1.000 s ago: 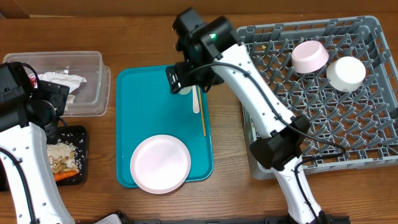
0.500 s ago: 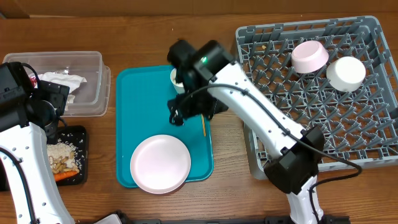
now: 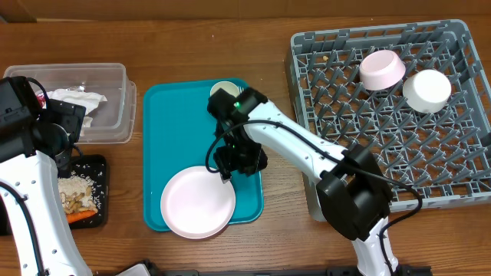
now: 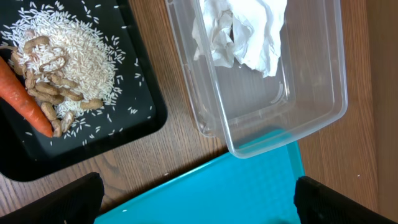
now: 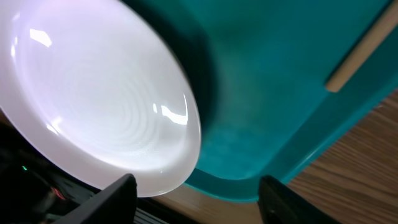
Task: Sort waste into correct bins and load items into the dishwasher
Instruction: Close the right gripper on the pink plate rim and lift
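The wooden counter (image 3: 153,38) carries a grey dish rack (image 3: 368,31) in its far right corner, already holding two bowls (image 3: 382,69). A teal tray (image 3: 173,130) lies mid-counter, a clear tub (image 3: 115,123) sits toward the far left corner and a black tray (image 3: 103,184) at the left edge. From overhead, the right hand (image 3: 230,162) hangs low over the tray beside the plate's (image 3: 198,202) far right rim; the cup (image 3: 222,89) stands at the tray's far end. The left wrist view shows the left hand (image 4: 198,208) with its fingers wide apart and holding nothing, above the tub with a napkin (image 4: 239,31) and the black tray with a carrot (image 4: 25,99). In the right wrist view the fingers (image 5: 115,196) also stand apart and empty at the glossy plate's rim, with the stick (image 5: 367,43) lying nearby. The plate rests on the tray's near lip, jutting out over it, but there is likely little rim for the fingers to get under. They may skid across it, or push the plate further over the tray's lip toward the counter's near edge. A thin pinch on the rim could also let it tilt and slip on the way to the rack. No brand, label or writing can be read in any view.
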